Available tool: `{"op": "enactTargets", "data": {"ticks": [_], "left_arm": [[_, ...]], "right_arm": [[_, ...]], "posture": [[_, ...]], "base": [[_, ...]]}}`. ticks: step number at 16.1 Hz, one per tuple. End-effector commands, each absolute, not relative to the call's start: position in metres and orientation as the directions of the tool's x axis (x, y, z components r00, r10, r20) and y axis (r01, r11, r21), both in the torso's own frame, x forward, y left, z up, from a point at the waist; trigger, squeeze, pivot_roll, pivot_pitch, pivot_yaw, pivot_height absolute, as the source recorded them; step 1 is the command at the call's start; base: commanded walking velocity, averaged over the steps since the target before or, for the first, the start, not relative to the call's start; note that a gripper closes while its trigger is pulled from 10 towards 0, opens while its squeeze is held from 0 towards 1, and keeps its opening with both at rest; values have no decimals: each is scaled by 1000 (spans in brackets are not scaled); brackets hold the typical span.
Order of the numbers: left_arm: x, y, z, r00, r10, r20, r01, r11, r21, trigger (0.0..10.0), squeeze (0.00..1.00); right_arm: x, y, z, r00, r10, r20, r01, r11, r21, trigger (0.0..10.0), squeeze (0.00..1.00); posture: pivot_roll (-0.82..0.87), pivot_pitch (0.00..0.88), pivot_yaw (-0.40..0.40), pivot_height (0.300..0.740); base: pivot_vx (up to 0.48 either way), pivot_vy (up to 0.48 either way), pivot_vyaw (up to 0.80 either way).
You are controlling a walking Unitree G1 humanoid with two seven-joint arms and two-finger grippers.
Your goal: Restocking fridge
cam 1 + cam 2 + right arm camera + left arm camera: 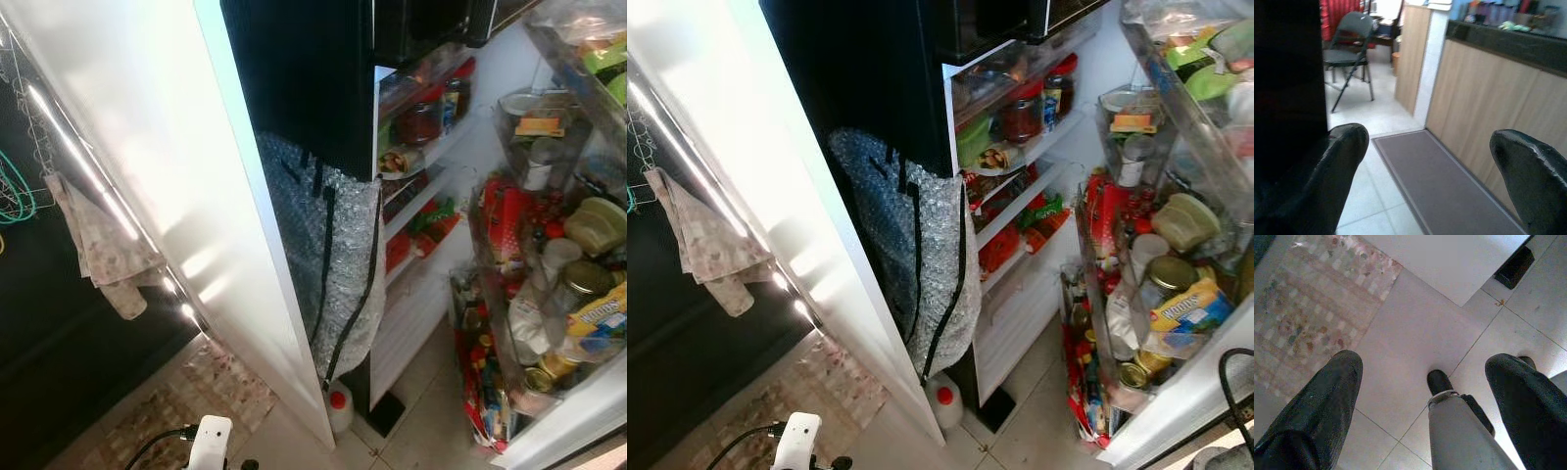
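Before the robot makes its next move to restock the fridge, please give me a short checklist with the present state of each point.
1. Fridge door open: ok.
2. Item held for stocking: not ok; left gripper and right gripper both have open, empty jaws.
3. Free room on door shelves: not ok, they look crowded.
4. Floor in front: not ok, a red-capped bottle stands by the fridge base.
5. Bubble-wrap bag hanging clear of the inner shelves: cannot tell.

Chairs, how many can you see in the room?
1. A dark grey folding metal chair stands on the pale tiled floor in the right wrist view, before a red curtain. More may be hidden behind the wooden partition.
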State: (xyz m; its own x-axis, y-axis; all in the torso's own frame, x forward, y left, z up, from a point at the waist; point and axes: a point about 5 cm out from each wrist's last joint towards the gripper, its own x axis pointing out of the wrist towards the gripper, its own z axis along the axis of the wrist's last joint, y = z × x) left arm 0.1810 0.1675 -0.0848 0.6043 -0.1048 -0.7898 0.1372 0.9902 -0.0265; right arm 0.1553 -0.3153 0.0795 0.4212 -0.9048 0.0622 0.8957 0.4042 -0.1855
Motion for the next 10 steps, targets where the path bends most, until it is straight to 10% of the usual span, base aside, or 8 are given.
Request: {"op": "enactTargets", "data": {"ticks": [1, 10], "left_arm": [[177, 174, -86, 590, -88, -803, 133, 991, -11, 10000, 0], [178, 174, -86, 589, -93, -802, 139, 990, -12, 10000, 0]], "right_arm": [[173, -290, 77, 588, -808, 46, 797, 569, -203, 10000, 0], [183, -274, 82, 739, -671, 66, 666, 712, -225, 10000, 0]], "posture": [[-265, 0, 103, 740], [-278, 0, 108, 740]], "base": [[0, 0, 0], [0, 0, 0]]}}
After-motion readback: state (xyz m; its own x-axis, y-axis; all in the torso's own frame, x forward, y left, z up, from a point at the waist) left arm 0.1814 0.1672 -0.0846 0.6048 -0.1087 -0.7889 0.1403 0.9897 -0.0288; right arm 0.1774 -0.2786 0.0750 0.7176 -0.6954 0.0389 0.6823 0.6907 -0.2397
